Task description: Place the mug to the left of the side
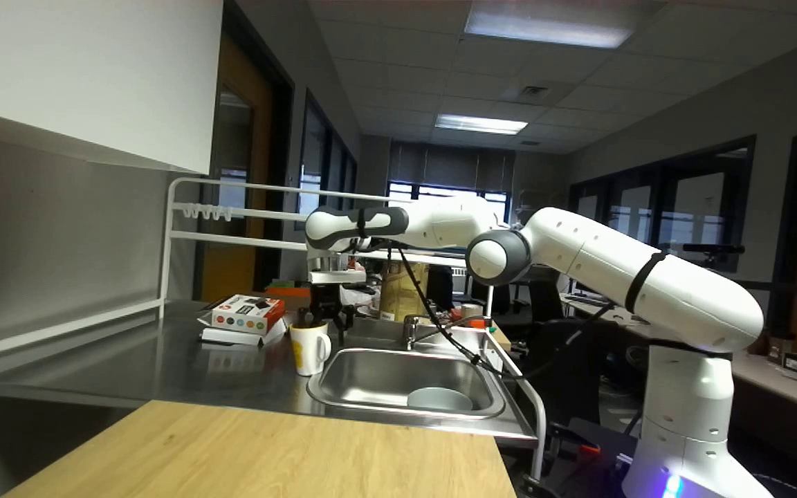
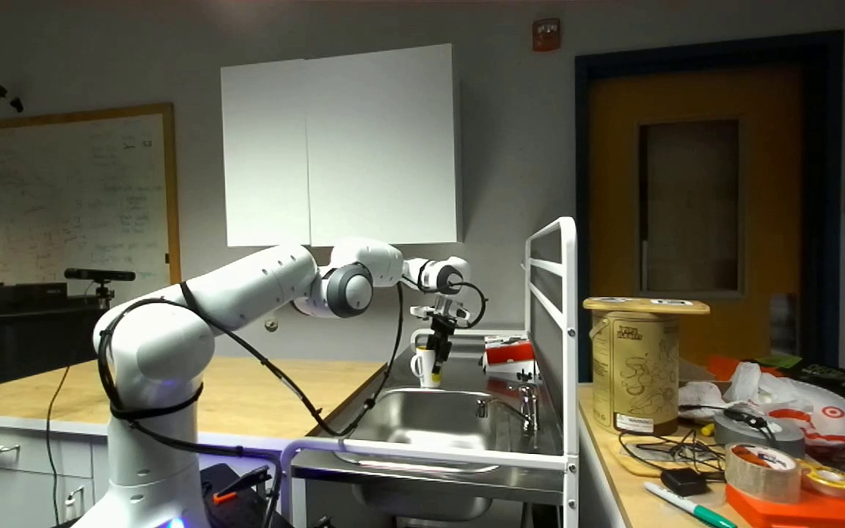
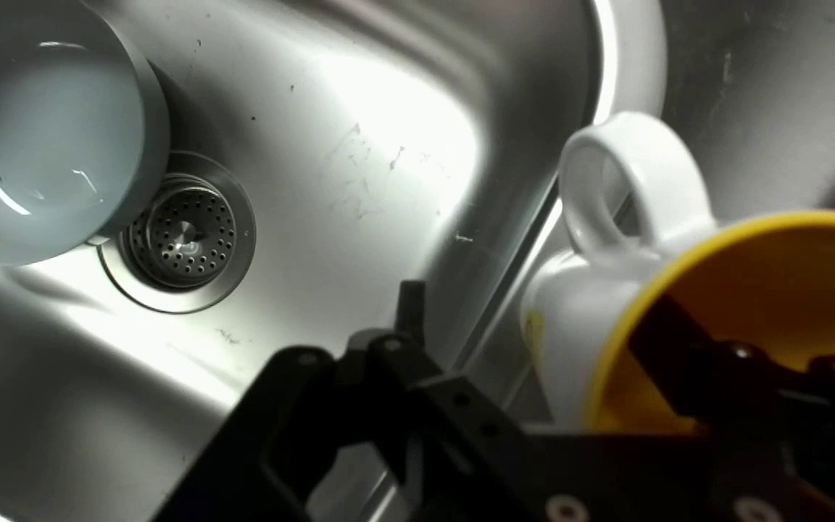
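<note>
Wooden tabletop [image 1: 281,456] borders one edge of the steel bench [image 1: 122,366], bare toward a corner; the spread gripper [image 3: 539,330] straddles the mug's [image 3: 583,322] rim.

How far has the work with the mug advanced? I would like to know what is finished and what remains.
Looks done: the mug stands on the counter, left of the sink in an exterior view. Under way: the open gripper straddles its wall, one finger inside, nothing clamped. Remaining, probably: withdrawing, if this placement is final; otherwise gripping and moving it.
</note>
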